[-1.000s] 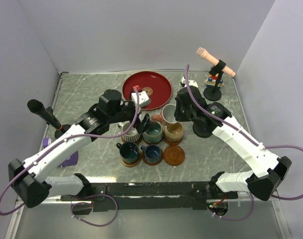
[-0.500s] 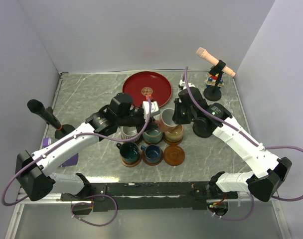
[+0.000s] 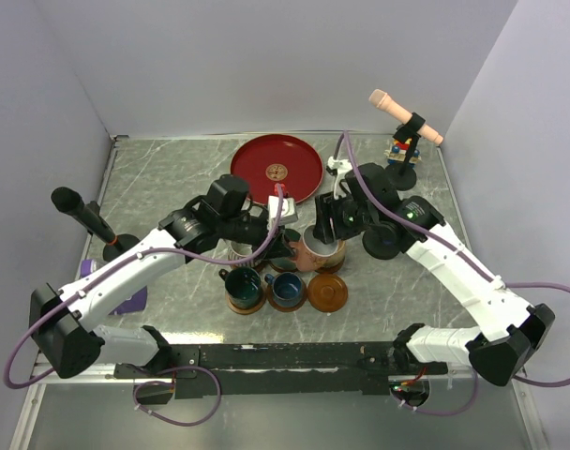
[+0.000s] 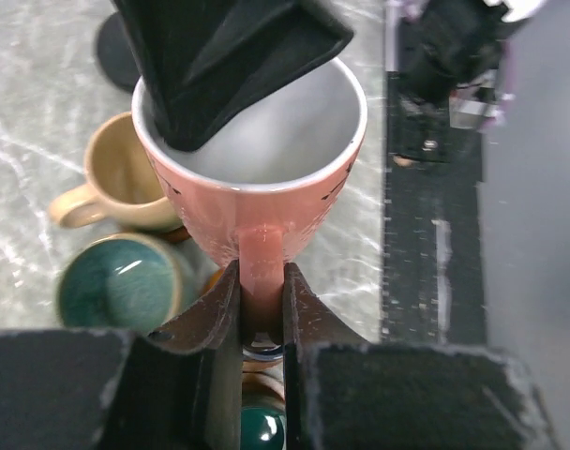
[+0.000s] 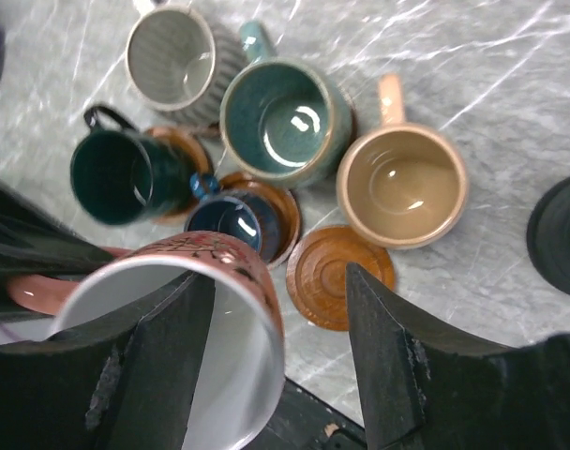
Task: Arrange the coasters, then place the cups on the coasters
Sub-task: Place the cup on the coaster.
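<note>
The terracotta-pink ceramic cup (image 4: pixel 252 211) is glossy, with a white inside and a thin dark pattern under its round rim. It is held up off the worktop (image 3: pixel 172 178), over the cluster of other cups. The left fingers (image 4: pixel 261 281) are clenched on its flat strap handle, one black pad on each side. The right fingers (image 5: pixel 274 286) stand spread astride the cup's wall. One wedge-shaped finger is inside the bowl and the other outside, with a gap to the glaze: released, gripping nothing.

Below lie five smaller-looking mugs. The dark blue cup (image 5: pixel 227 217) sits on a brown wooden coaster (image 5: pixel 283 225), and the dark green cup (image 5: pixel 116 176) sits on another coaster (image 5: pixel 180 142). Behind them are the teal cup (image 5: pixel 280 120) with a speckled shiny glaze, the grey ribbed cup (image 5: pixel 170 58) and the smooth beige cup (image 5: pixel 402 185). What lies under these three I cannot tell.

A bare round coaster (image 5: pixel 337 274), cut with concentric ring grooves, lies just beside the beige cup and the blue cup's coaster.

The worktop is grey-green with pale marble veins. A large glossy red round plate (image 3: pixel 277 169) lies farther back.
</note>
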{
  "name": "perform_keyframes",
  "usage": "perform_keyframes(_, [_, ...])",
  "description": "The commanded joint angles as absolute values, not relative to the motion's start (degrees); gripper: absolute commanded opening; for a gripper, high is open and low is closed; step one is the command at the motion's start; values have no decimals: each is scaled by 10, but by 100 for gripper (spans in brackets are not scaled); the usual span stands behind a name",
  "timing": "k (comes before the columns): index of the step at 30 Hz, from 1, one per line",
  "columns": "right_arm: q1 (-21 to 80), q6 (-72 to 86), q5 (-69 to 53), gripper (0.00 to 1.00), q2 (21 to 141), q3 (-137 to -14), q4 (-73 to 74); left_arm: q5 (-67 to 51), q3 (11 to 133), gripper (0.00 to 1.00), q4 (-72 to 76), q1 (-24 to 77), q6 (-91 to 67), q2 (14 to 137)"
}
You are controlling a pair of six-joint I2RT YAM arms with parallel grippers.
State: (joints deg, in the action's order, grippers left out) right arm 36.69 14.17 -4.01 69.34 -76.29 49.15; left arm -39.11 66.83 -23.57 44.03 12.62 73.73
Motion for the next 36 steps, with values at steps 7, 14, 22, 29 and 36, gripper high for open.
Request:
perform_keyframes(7, [353,76,-172,52,664,-727,481,-495,717,1,-218,440,139,718])
perform_keyframes(14, [353,82,-178,30,636,-709,458,-499,719,1,-222,441,140,725])
perform_keyframes(22, [353,112,-93,0,585,-683,457,-415,719,80,-209,440,110,719])
perform_keyframes(29, [355,213,143,0,551,-647,519,-381,708,97,-189,392,97,664])
perform_keyframes(36, [404,294,203,0,537,-572,510,-270,666,99,-81,267,-24,631])
